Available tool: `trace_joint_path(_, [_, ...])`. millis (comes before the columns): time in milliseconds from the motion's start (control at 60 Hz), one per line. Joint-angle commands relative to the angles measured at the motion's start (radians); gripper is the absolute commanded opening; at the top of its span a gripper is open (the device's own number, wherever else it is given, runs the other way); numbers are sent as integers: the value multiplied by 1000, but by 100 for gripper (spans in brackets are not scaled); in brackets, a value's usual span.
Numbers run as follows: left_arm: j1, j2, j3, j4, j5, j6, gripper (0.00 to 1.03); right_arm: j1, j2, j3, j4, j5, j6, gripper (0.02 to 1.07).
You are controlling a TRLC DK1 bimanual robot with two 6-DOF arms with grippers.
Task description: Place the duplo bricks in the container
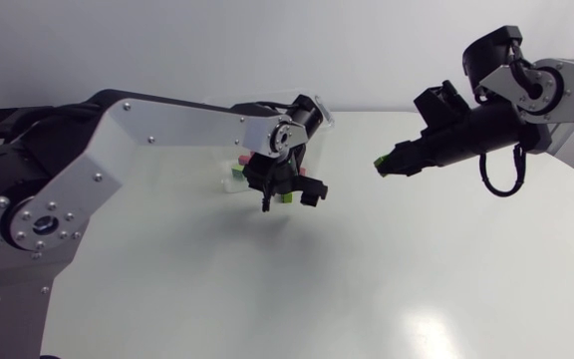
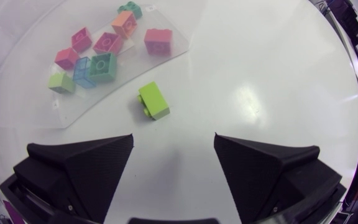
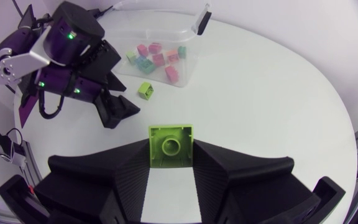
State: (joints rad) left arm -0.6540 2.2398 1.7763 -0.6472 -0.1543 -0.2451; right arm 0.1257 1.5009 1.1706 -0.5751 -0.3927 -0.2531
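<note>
From above, the left gripper (image 1: 289, 194) hangs mid-table. The right gripper (image 1: 387, 163) is well apart from it, pinching a square lime-green plastic brick (image 1: 379, 161).

At the left wrist, the fingers are spread wide and empty. An oblong lime-green plastic brick (image 2: 153, 101) lies ahead, just outside the clear plastic container (image 2: 23, 93), its long axis slanting.

At the right wrist, both fingers clamp the square brick, with the container far ahead.

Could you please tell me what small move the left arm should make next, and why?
Probably lower the left hand and ease it forward until the lime brick sits between its open fingers. That brick lies on the table just outside the clear container, ahead of the hand and slightly off its centre line, and nothing is between the fingers.
</note>
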Motion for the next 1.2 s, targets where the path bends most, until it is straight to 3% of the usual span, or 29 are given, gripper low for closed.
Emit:
trace_joint_path(0, [-12, 43, 41, -14, -22, -52, 85, 14, -21, 46, 3, -5, 37, 32])
trace_joint_path(350, [-50, 72, 38, -2, -134, -141, 82, 48, -88, 52, -14, -12, 67, 32])
trace_joint_path(767, [-39, 86, 52, 37, -156, -207, 68, 31, -140, -22, -2, -26, 64, 32])
trace_joint_path(1183, [-35, 122, 100, 38, -232, -218, 66, 20, -157, -58, 1, -35, 58, 32])
